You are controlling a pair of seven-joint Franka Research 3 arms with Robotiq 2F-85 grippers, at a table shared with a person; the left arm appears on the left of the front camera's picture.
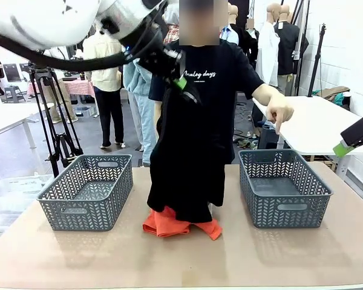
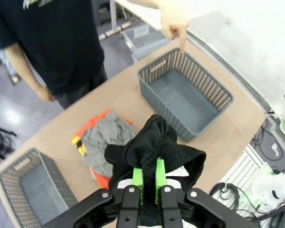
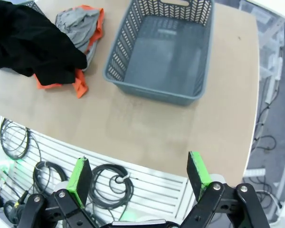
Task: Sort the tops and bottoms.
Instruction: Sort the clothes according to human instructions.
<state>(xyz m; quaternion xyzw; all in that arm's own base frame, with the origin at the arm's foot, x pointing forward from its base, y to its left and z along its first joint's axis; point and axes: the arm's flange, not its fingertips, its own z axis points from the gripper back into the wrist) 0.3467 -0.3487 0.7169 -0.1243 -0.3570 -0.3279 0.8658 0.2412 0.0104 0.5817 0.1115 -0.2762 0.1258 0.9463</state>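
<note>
1. Brown desk (image 1: 181, 260): plain black floppy garment (image 1: 183, 181) hangs over its middle, pinched by left fingers (image 2: 137, 179).
2. Orange T-shirt (image 1: 166, 225) and mottled grey piece (image 2: 102, 142) heaped underneath.
3. Mid-transfer; person's hand (image 1: 279, 112) points at right grey plastic basket (image 1: 263, 211); next likely: carry there, release.
4. Right fingers (image 3: 80, 175) spread, empty.

A lab-like workroom, with a tripod (image 1: 59, 142), white table (image 1: 317, 124) and loose floor cables (image 3: 109, 180).

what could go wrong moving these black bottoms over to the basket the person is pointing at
1. The black bottoms, hanging from the left gripper, seem to touch the orange T-shirt at their low end; a sideways swing might drag it along.
2. Being long, they may drape over the rim of the right basket rather than drop inside.
</note>
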